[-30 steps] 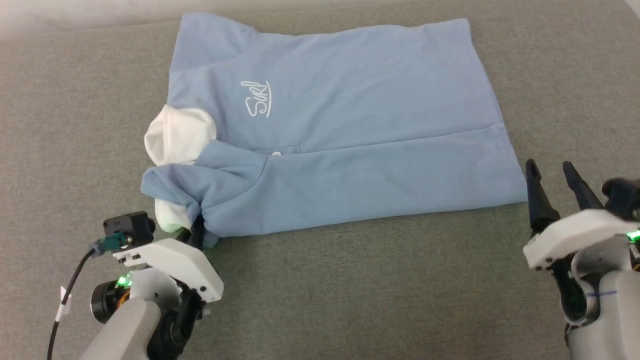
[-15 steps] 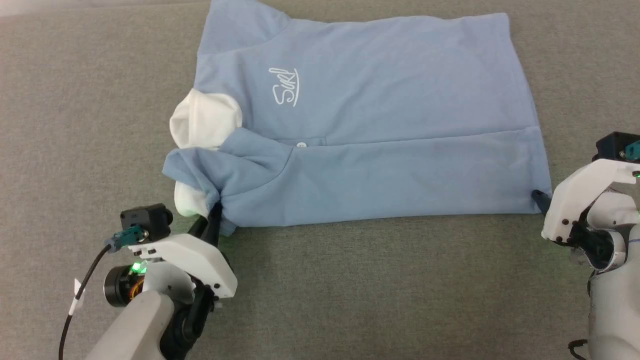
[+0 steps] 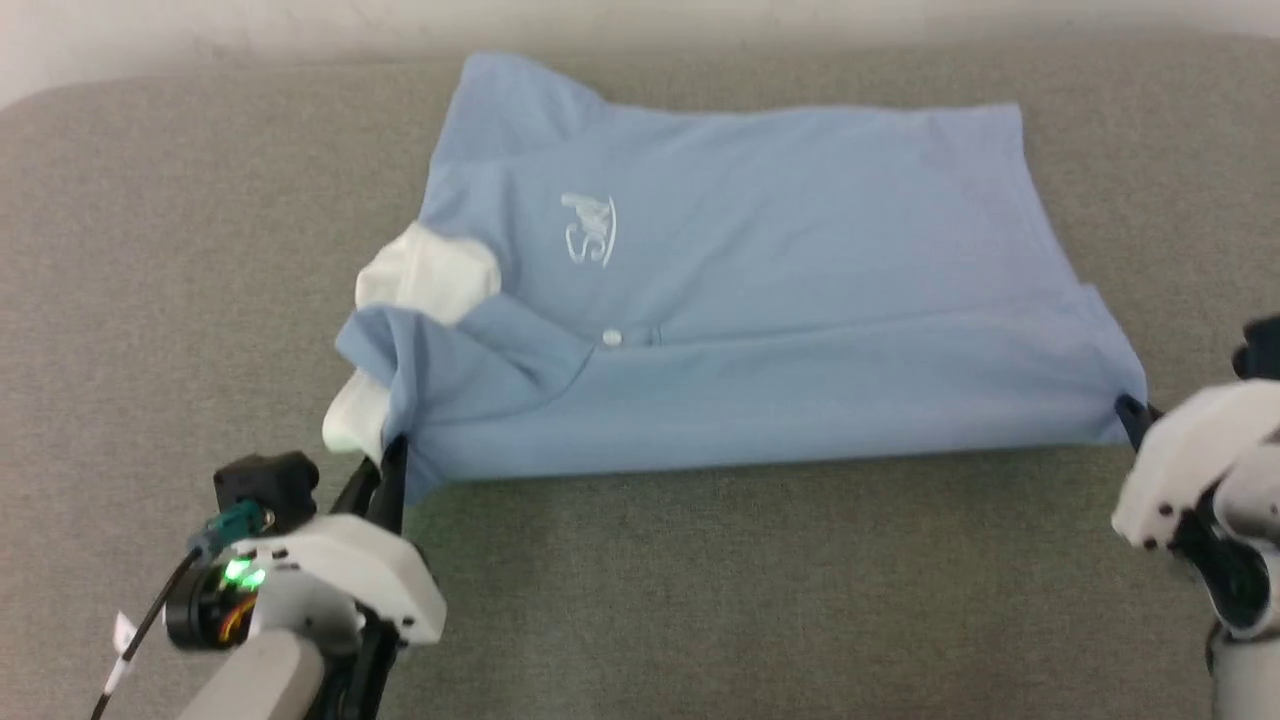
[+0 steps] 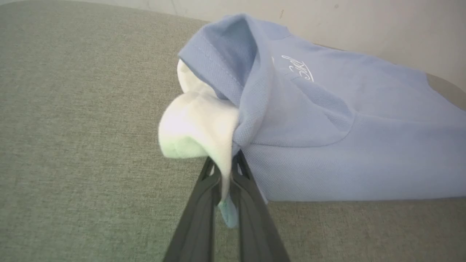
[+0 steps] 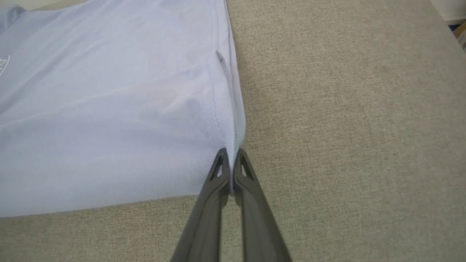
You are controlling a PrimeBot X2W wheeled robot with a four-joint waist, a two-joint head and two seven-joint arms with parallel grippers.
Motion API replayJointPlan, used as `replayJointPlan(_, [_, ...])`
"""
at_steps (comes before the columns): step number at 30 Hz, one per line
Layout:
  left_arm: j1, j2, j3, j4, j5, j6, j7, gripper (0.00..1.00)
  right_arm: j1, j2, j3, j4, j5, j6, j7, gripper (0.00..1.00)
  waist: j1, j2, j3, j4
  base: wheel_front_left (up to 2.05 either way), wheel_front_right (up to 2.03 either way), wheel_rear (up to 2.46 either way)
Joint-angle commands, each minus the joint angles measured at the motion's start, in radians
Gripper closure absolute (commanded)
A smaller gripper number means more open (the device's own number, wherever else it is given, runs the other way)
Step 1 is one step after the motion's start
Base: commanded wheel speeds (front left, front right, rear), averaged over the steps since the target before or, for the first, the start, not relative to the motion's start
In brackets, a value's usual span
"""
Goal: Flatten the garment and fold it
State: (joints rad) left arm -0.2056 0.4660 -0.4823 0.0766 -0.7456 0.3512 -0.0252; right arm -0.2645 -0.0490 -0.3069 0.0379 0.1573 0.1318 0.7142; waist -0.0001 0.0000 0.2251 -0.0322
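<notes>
Polo shirt [image 3: 800, 300] stretched left-to-right between jaws; left gripper [image 4: 226, 171] clamped on collar-end corner, right gripper [image 5: 230, 156] clamped on hem corner, both at near edge, far edge ahead

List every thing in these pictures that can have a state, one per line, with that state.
garment: far part lying on the grey surface, near edge lifted, near side folded over, pinched at both near corners.
left gripper: shut on the garment at the collar end.
right gripper: shut on the garment's hem corner.
collar: crumpled, partly caught in the left gripper.
</notes>
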Motion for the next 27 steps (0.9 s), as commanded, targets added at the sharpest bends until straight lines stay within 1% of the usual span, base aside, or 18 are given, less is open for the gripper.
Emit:
replayJointPlan(1, [0.02,0.013,0.002,-0.011,0.007,0.012,0.005,1.0,0.022,-0.001,-0.005,-0.014,0.006,-0.001,0.004,1.0,0.0001,0.0,-0.025,0.004,0.0,0.0,0.0])
replayJointPlan(6, [0.126,0.075,-0.005,-0.13,-0.001,0.077,0.089,1.0,0.139,-0.001,-0.038,-0.106,0.038,-0.001,0.04,1.0,0.0001,0.0,-0.039,0.004,0.0,0.0,0.0])
replayJointPlan(8, [0.166,0.089,-0.011,-0.171,-0.011,0.097,0.122,1.0,0.178,-0.001,-0.052,-0.111,0.05,-0.001,0.054,1.0,0.0001,0.0,-0.039,0.005,0.0,0.0,0.0])
replayJointPlan(11, [0.209,0.096,-0.018,-0.2,-0.031,0.113,0.156,1.0,0.226,-0.001,-0.057,-0.094,0.053,-0.001,0.061,1.0,0.0001,0.0,-0.034,0.007,0.0,0.0,0.0])
replayJointPlan(15, [0.23,0.091,-0.032,-0.174,-0.051,0.11,0.179,1.0,0.251,-0.001,-0.045,-0.029,0.054,-0.001,0.015,1.0,0.0001,0.0,-0.018,0.006,0.0,0.0,0.0])
replayJointPlan(23, [0.192,0.047,-0.047,-0.074,-0.075,0.055,0.164,1.0,0.224,-0.001,-0.016,0.132,0.059,-0.001,-0.09,1.0,0.0001,0.0,0.0,-0.002,0.0,0.0,0.0])
replayJointPlan(24, [0.188,0.04,-0.045,-0.067,-0.08,0.051,0.159,0.72,0.22,-0.001,-0.016,0.143,0.067,-0.001,-0.103,1.0,0.0001,0.0,-0.002,-0.003,0.0,0.0,0.0])
replayJointPlan(25, [0.186,0.034,-0.043,-0.061,-0.082,0.048,0.153,0.23,0.219,-0.001,-0.015,0.151,0.073,-0.001,-0.117,0.8,0.0001,0.0,-0.007,-0.004,0.0,0.0,0.0])
replayJointPlan(26, [0.185,0.031,-0.043,-0.056,-0.084,0.046,0.15,0.0,0.22,-0.001,-0.013,0.154,0.078,-0.001,-0.131,0.38,0.0001,0.0,-0.013,-0.004,0.0,0.0,0.0])
replayJointPlan(27, [0.184,0.029,-0.041,-0.055,-0.086,0.044,0.146,0.0,0.224,-0.001,-0.011,0.153,0.083,-0.001,-0.146,0.0,0.0001,0.0,-0.019,-0.004,0.0,0.0,0.0])
